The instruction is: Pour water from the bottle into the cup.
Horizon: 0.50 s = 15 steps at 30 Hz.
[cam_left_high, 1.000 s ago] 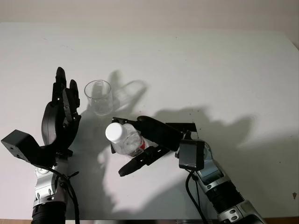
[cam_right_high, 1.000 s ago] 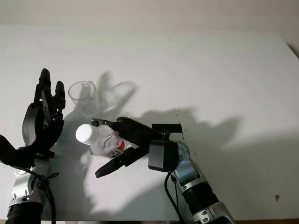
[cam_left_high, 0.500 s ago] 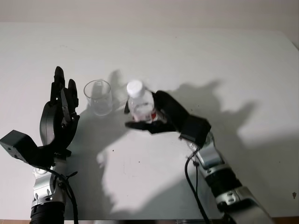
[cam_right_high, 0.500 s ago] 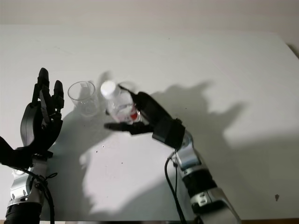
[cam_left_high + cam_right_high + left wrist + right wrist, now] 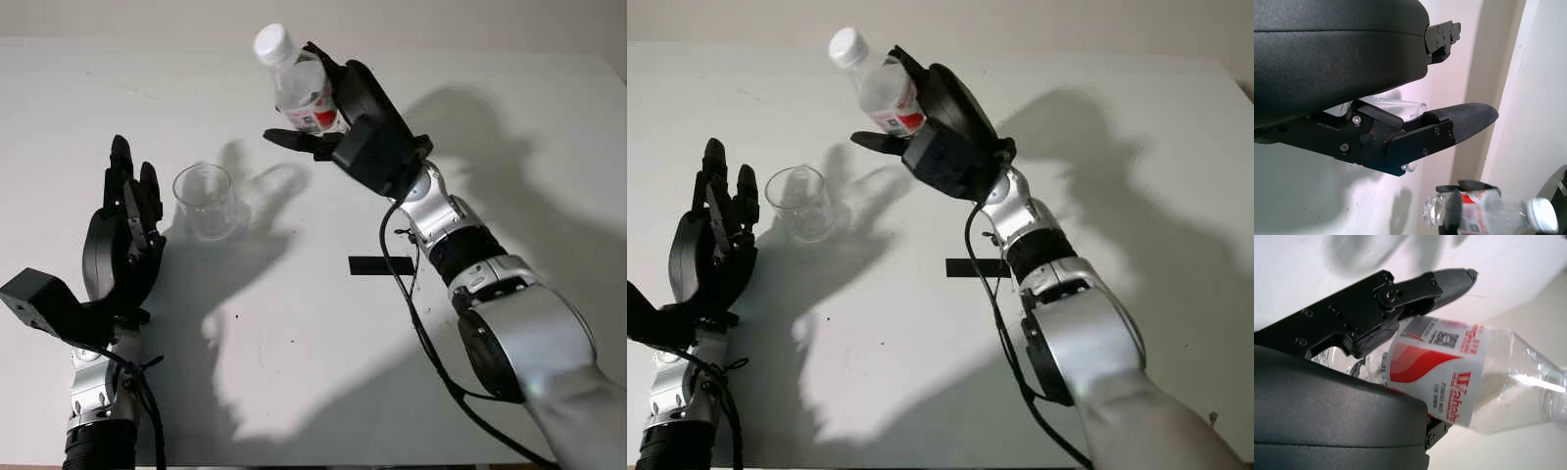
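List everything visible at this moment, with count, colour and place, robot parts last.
Bottle: one, clear plastic, white cap on, red-and-white label; held above the table's far side, neck tilted toward the robot's left.
Cup: one, clear, upright on the table, beside the left hand.
Tape strip: one, black, on the table near its middle.
Table: one, white.
Right hand: one, black, raised, fingers wrapped around the bottle.
Left hand: one, black, open, next to the cup without touching it.

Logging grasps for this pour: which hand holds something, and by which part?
The right hand grips the bottle around its labelled body, cap still on. The left hand, open beside the cup, holds nothing.
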Available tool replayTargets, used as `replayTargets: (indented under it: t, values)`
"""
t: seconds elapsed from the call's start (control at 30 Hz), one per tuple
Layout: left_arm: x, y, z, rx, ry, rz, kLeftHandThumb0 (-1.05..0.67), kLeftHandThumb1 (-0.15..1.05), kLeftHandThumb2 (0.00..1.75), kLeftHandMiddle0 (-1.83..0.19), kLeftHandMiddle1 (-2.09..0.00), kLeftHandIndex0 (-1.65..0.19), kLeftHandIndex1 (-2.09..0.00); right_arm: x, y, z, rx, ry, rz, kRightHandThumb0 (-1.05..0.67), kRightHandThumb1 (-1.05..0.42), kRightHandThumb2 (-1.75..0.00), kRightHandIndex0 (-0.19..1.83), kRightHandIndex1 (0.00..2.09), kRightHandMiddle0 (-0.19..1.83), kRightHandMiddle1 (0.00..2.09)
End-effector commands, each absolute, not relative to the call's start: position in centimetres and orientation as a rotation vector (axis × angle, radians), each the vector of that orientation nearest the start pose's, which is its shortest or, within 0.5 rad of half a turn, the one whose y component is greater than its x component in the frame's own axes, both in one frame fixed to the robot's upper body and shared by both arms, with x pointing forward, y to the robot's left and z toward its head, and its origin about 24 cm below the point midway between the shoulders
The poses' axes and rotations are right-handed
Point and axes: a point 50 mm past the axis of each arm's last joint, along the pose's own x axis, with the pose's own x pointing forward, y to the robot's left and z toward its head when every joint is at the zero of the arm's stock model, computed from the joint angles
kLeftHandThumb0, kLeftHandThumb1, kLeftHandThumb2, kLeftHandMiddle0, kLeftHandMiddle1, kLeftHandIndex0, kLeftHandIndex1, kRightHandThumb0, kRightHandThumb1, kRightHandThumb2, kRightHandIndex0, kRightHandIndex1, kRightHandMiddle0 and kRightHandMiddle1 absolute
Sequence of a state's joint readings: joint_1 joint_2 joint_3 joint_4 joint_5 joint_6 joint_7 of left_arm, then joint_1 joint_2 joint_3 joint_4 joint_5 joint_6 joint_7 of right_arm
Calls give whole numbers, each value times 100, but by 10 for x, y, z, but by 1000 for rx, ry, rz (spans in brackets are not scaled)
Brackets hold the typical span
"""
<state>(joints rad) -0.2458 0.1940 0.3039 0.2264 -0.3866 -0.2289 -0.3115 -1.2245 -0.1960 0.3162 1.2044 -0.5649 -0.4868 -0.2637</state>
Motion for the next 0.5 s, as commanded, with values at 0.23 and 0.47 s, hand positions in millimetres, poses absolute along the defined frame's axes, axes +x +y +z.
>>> replayTargets:
  t: [0.23,0.47]
  values:
    - [286,240,94,-177,-357,-15,-73,105,73,19,0,19,0,410,-54,224,-1418,-811,162,-38,-105,-16,121,209,87,209]
    - [288,238,94,-173,-359,-15,-74,105,72,19,0,19,0,411,-51,232,-1549,-866,118,-39,-103,-8,103,209,63,209]
